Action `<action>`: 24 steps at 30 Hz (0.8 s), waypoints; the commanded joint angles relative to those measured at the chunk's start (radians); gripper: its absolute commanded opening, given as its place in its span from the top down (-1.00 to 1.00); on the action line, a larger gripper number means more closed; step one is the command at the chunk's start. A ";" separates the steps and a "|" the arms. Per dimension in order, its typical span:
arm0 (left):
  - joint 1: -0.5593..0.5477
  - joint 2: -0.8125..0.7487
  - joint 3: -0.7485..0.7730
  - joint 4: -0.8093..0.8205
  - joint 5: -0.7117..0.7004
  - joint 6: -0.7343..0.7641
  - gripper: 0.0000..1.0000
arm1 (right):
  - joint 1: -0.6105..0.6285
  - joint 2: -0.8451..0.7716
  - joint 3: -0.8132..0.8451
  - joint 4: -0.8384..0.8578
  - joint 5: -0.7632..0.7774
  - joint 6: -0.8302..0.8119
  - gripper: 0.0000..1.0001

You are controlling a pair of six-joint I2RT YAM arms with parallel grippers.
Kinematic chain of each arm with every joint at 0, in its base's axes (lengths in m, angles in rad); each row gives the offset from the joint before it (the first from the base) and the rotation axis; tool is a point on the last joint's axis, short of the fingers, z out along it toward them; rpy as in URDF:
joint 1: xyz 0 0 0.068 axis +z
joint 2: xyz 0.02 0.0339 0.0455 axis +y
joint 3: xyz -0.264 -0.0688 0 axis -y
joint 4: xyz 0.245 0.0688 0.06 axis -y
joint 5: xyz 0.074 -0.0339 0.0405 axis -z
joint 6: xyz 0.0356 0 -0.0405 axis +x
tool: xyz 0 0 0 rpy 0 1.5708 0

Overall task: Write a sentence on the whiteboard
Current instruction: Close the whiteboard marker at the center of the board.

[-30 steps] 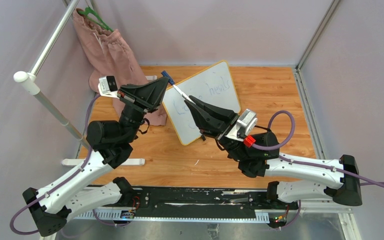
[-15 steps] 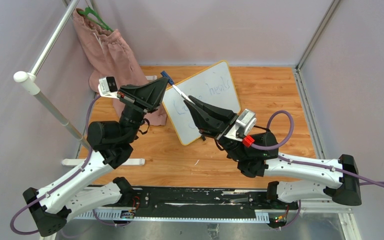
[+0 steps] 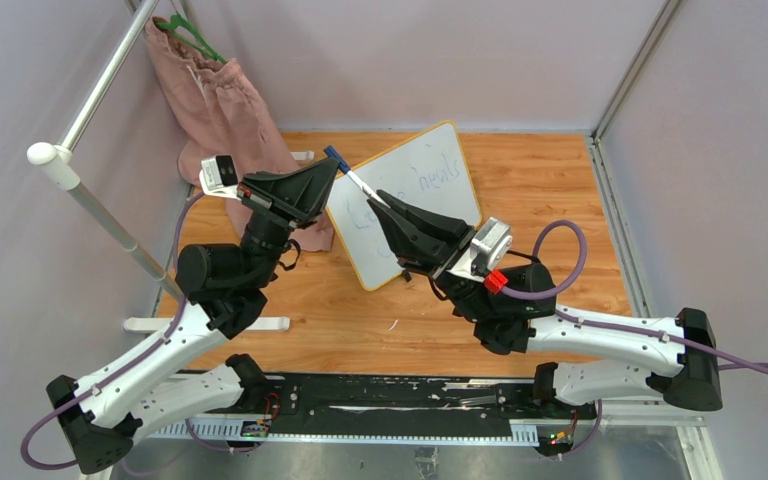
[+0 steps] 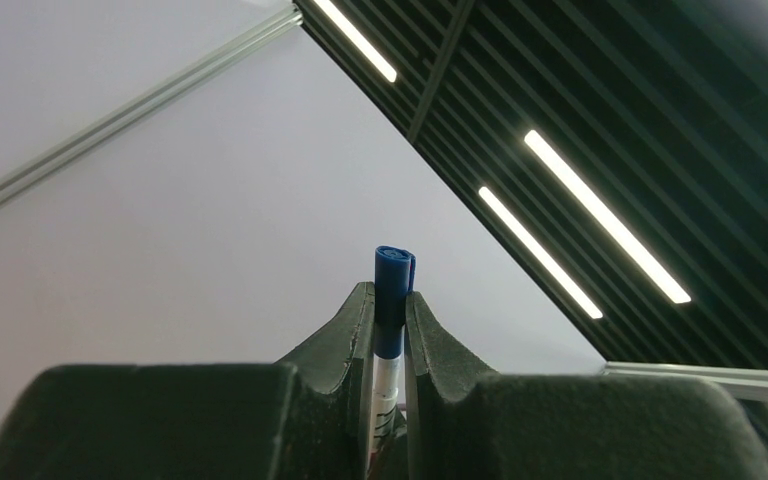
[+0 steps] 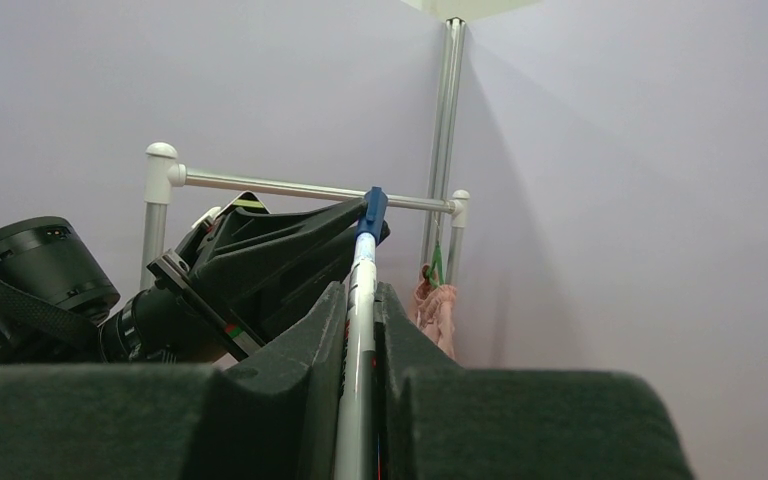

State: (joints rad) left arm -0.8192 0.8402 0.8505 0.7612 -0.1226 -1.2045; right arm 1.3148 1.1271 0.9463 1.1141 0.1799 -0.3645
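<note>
"While the left gripper (image 4: 390,300) is pinched tight on the blue cap (image 4: 394,268), what is the right gripper (image 5: 362,300) doing?"

"Its jaws are closed narrow on the white barrel of the same marker (image 3: 360,183), farther down its length. The pen bridges the two grippers, slanting across the board's left corner. I'd judge that one arm steadies the body so the other can pull the cap off or press it on. Which of those it is, I can't say."

"And the whiteboard (image 3: 455,205)?"

"Flat on the wooden table (image 3: 560,200), toward the back and turned at an angle. Its near part is hidden beneath the right gripper. The marker seems to be lifted clear of it."

"Anything readable?"

"The sentence (image 3: 438,180) is in faint blue. The farther word reads 'heals'. The nearer one starts with something like an 'L', then runs under the right gripper, so I can't make out the rest. The left wrist view shows coloured print on the barrel, too small to read, and I see no brand."

"Beyond that?"

"A pink cloth bag (image 3: 215,105) hangs behind the left arm."
</note>
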 commanded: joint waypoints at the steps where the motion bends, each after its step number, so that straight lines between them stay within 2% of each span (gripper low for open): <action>1: 0.003 -0.009 -0.001 0.018 0.019 0.005 1.00 | -0.003 0.006 0.045 0.049 -0.002 -0.017 1.00; 24: 0.002 0.052 0.032 0.031 0.208 -0.045 1.00 | -0.003 0.112 0.089 0.119 -0.084 -0.161 1.00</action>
State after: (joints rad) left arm -0.8093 0.8707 0.8654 0.8082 -0.0376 -1.2282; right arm 1.3148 1.2098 0.9924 1.2091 0.1406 -0.4847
